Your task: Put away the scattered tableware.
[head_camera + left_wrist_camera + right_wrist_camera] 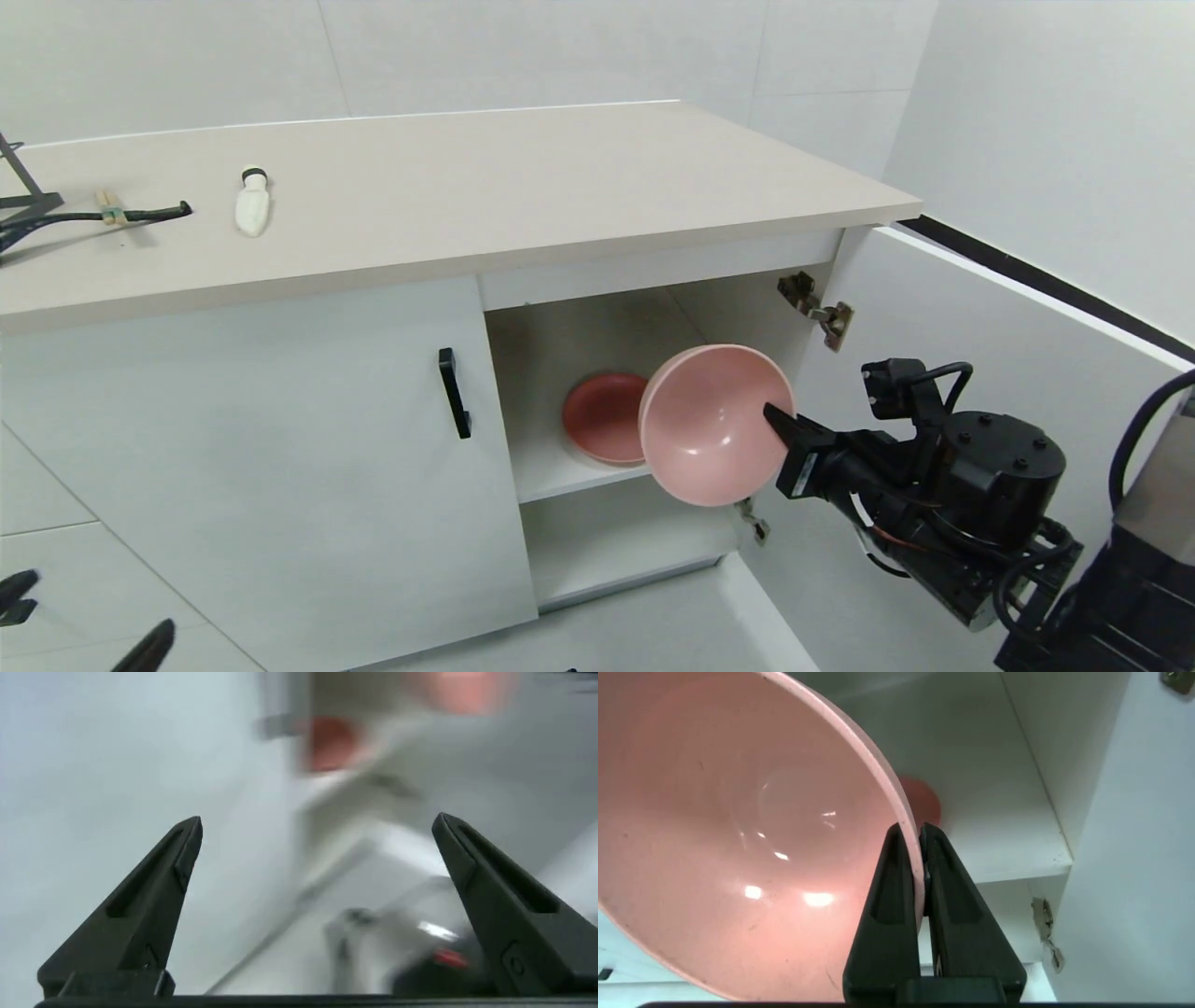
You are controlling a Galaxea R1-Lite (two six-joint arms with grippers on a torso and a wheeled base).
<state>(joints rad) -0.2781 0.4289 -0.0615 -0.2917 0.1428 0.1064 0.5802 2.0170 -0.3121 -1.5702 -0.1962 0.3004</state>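
Holding the pink bowl (pixel 709 429) tilted on edge just outside the cupboard (pixel 597 271) opening, right gripper (pixel 780 420) pinched shut on its rim; best to level it, ease in over the cupboard's shelf (pixel 560 476), release beside the red plate (pixel 602 415).

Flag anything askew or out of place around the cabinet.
The pink bowl hangs tipped on edge, pinched at its rim by the right hand, in front of the open cabinet. A white utensil and a black cable with a small clip lie on the countertop. Nothing looks spilled or broken.
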